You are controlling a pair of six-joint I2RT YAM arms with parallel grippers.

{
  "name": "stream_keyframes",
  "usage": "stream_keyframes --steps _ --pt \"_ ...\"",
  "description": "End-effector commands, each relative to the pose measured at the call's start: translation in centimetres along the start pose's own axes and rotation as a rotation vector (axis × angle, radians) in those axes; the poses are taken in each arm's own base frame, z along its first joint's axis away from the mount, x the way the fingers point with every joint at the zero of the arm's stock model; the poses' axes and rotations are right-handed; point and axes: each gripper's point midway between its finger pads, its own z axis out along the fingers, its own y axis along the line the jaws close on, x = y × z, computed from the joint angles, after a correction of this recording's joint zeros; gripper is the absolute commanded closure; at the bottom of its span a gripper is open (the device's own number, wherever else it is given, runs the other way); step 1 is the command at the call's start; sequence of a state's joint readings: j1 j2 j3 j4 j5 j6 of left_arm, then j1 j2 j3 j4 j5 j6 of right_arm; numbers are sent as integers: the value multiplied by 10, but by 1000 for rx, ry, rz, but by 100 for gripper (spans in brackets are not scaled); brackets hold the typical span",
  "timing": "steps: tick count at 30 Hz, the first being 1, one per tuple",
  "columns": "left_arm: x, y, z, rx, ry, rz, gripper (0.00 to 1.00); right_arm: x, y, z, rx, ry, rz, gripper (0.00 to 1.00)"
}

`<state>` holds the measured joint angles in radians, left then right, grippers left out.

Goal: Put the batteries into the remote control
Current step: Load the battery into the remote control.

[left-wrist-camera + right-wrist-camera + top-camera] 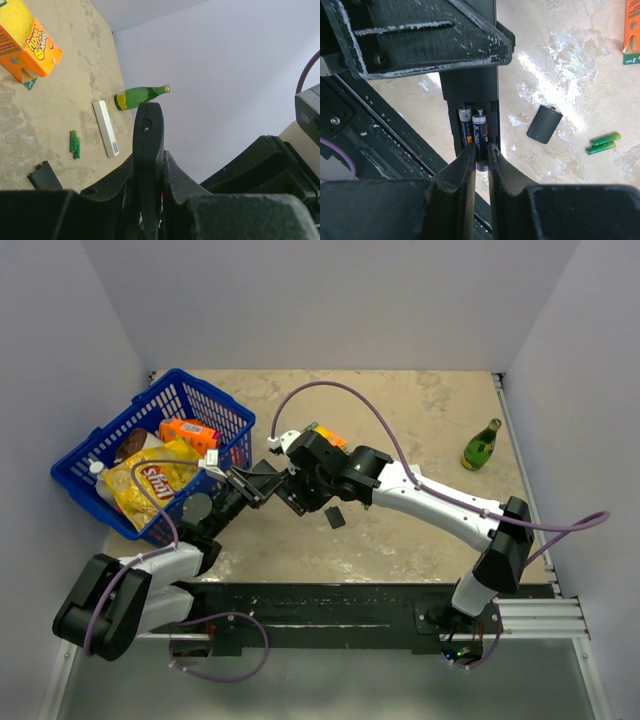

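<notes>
My left end effector (148, 170) clamps the opened remote control (148, 130); the right end effector (481, 150) pinches narrow on a dark cell (479, 131) inside. The green batteries (603, 143) lie on the table (570, 75) near the cover (545, 124). I'd expect them light, slick, prone to roll, best gripped mid-barrel

The slim flat rectangular remote control (148, 145) is finished in black; the two thin cylindrical batteries (603, 143) are coloured green.
</notes>
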<state>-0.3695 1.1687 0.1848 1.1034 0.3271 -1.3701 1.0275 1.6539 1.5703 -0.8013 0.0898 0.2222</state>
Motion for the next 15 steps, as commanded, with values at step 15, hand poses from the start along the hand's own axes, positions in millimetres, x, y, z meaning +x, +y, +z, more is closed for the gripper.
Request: stream_keyframes --steps 15 --pt "-5 -40 -2 145 -22 -25 100 -15 -5 -16 33 -18 -20 84"
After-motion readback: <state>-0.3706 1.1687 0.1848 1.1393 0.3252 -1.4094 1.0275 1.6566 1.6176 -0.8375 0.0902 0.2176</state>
